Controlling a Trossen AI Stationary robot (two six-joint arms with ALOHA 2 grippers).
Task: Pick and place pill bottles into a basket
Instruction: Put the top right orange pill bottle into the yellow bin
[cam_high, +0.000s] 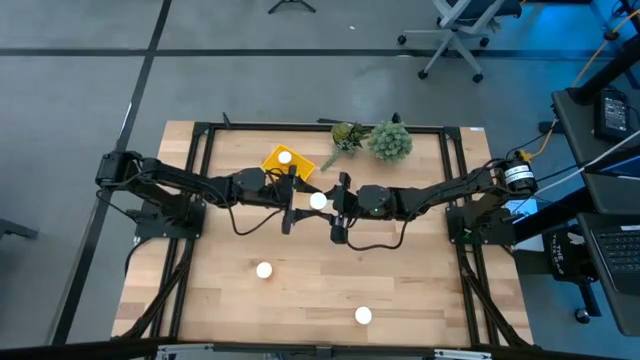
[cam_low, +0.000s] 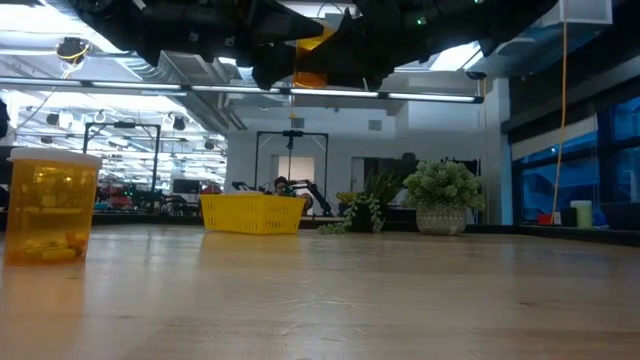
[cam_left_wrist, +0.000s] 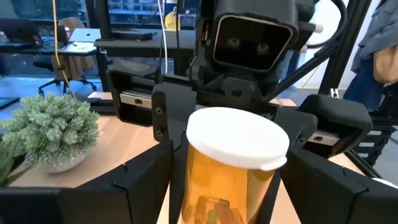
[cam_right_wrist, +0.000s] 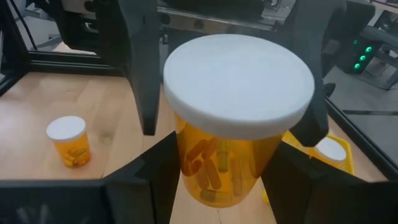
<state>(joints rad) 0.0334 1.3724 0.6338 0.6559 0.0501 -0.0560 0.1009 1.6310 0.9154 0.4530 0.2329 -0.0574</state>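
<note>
An orange pill bottle with a white cap (cam_high: 318, 200) is held upright high above the table's middle, between my left gripper (cam_high: 304, 200) and my right gripper (cam_high: 331, 203), which meet it from opposite sides. In the low view the held bottle (cam_low: 310, 62) is well clear of the table. The yellow basket (cam_high: 300, 166) stands on the table at the far middle with one bottle (cam_high: 285, 157) inside. Two more bottles (cam_high: 264, 270) (cam_high: 363, 316) stand on the table nearer the front. My left gripper has its two fingers open around the bottle's orange body (cam_left_wrist: 199, 186), just under the cap. It comes level from the table's left. The bottle is upright and lifted clear. My right gripper pinches the same bottle's orange body (cam_right_wrist: 193, 168) between its two fingers (cam_right_wrist: 158, 171), below the cap (cam_right_wrist: 239, 84). It comes level from the table's right. The left gripper's fingers (cam_right_wrist: 142, 74) stand on either side of the cap beyond it.
Two green plant clumps (cam_high: 347, 134) (cam_high: 390, 141) stand at the far edge, right of the basket. A black frame (cam_high: 200, 150) runs around the tabletop. Bare wood lies between the basket and the two front bottles.
</note>
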